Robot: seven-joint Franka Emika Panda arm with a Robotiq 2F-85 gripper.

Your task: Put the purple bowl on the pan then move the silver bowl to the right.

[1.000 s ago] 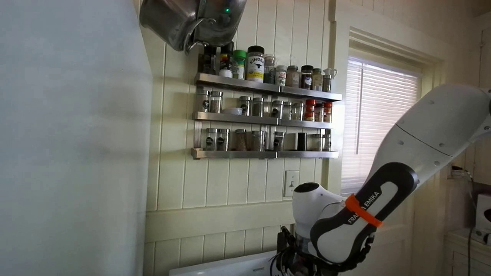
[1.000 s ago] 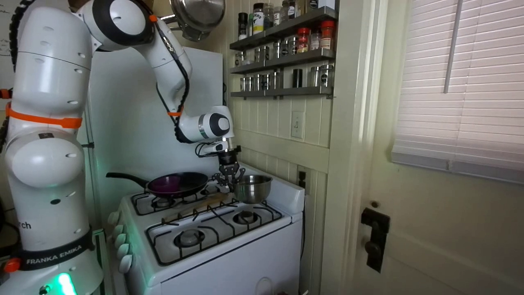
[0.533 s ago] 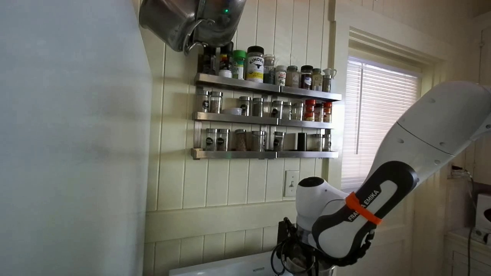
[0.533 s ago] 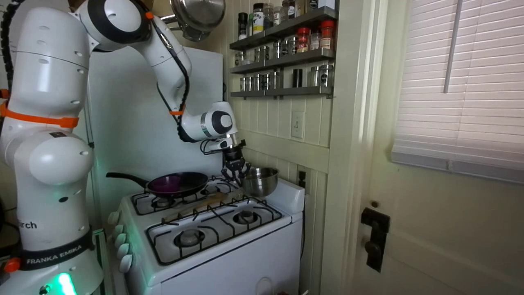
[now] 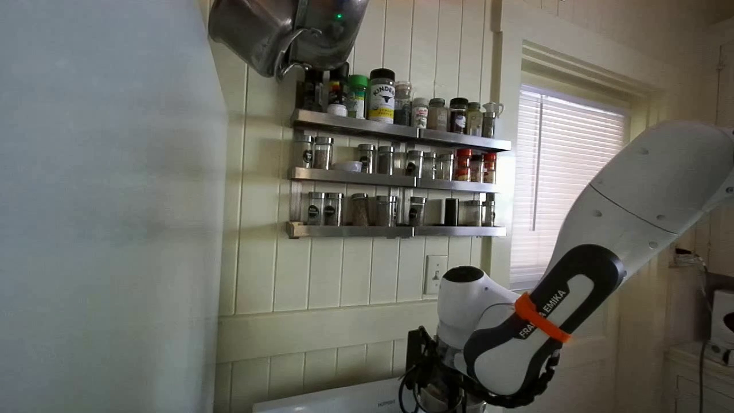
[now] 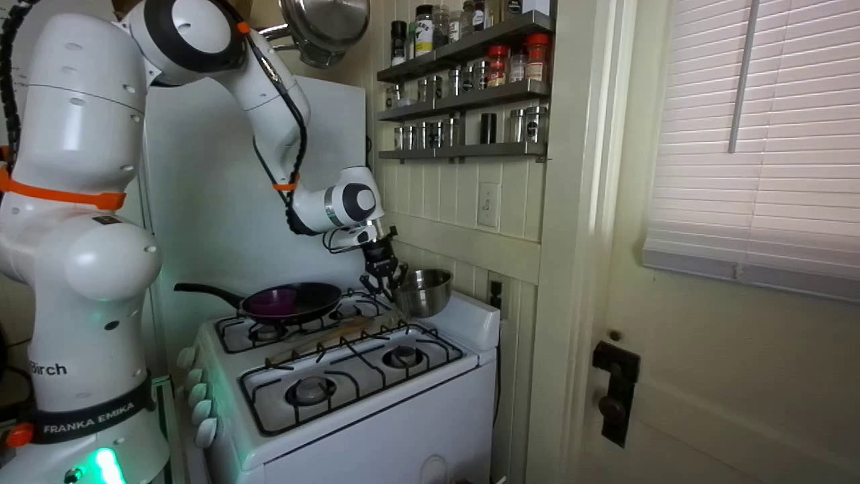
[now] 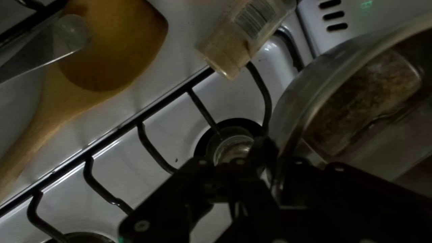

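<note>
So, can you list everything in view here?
stove: one, white, by wall
grates: two, black, on stove
frying pan: one, black, on stove
purple bowl: one, purple, in frying pan
silver bowl: one, silver, over stove's back
wooden utensil: one, brown, between grates
bottle: one, clear, near wooden utensil
shelves: three, silver, on wall
jars: over twenty, mixed colours, on shelves
overhead cookware: count unclear, silver, near shelves
window blind: one, white, right of shelves
door: one, cream, under window blind
light switch: one, pale, below shelves
arm: one, white, extended over stove
gripper: one, black, shut on silver bowl's rim
</note>
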